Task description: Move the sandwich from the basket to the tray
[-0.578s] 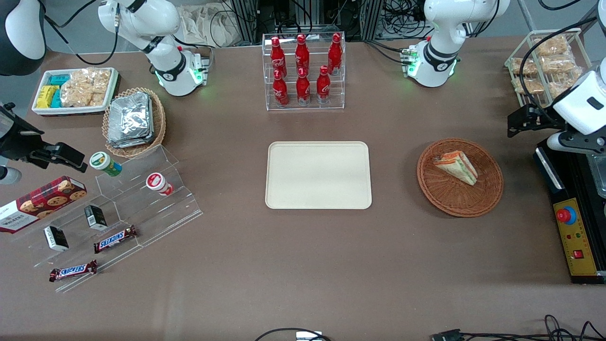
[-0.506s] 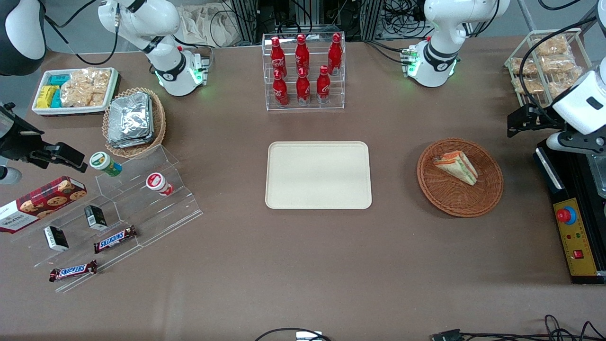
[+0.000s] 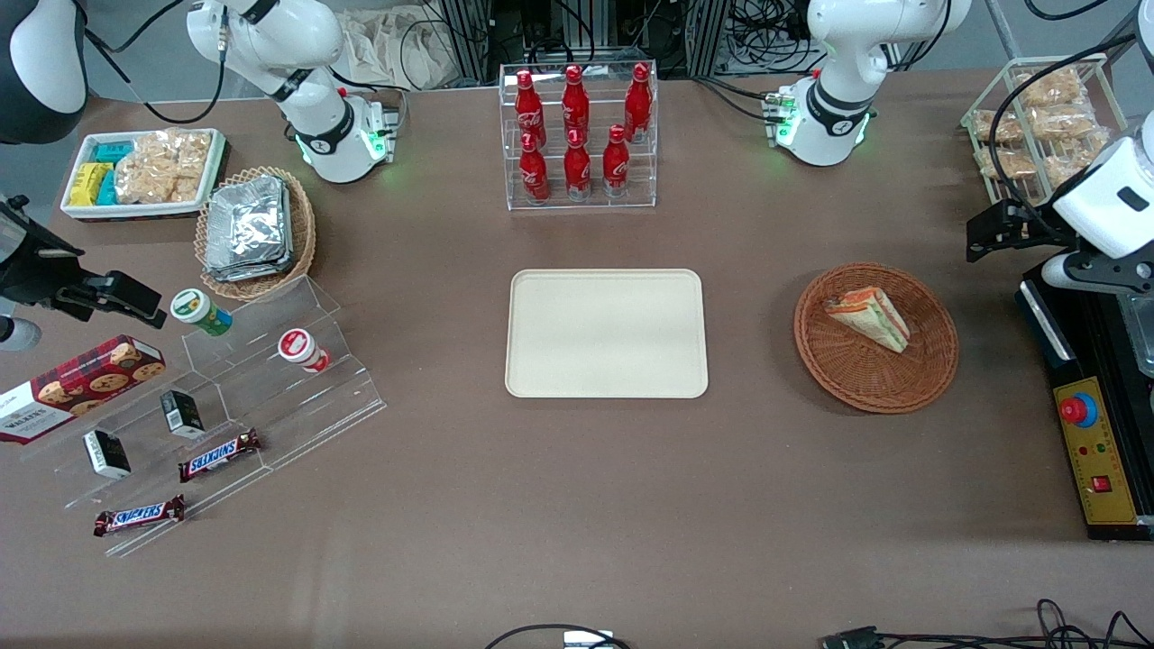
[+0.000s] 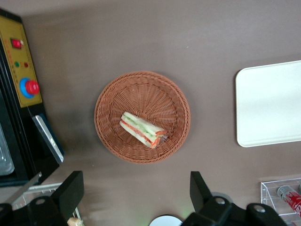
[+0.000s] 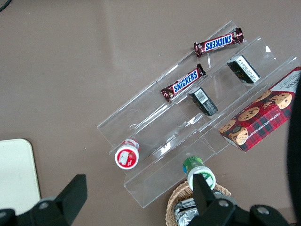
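Above the table (image 3: 577, 505), toward the working arm's end, the left arm's black two-finger gripper (image 4: 134, 197) hangs high over the surface with its jaws spread wide apart and nothing between them. No contact with any object is made.

Directly under the wrist camera sits the round shallow brown wicker basket (image 4: 110, 101), standing on the table well apart from the jaws. The small triangular sandwich (image 4: 142, 129) of white bread with orange-red and green filling layers lies inside the basket, resting on the weave slightly off centre.

Handling judgement: the sandwich is probably light and soft. The bread would compress under a firm squeeze and the layers could slide apart, so closing force should be modest. The recommended hold is across the two bread faces, near the middle of the wedge, so that the jaws press the layers together rather than shear them.

Orientation: the sandwich lies with its layered cut edge showing upward. Its long axis runs diagonally across the basket. In the front view the end nearer the camera points toward the working arm's end of the table; the other end points toward the flat rectangular cream-beige plastic tray (image 3: 606, 333). The jaws should therefore close across this diagonal.

The tray lies bare at mid-table, well apart from the basket.
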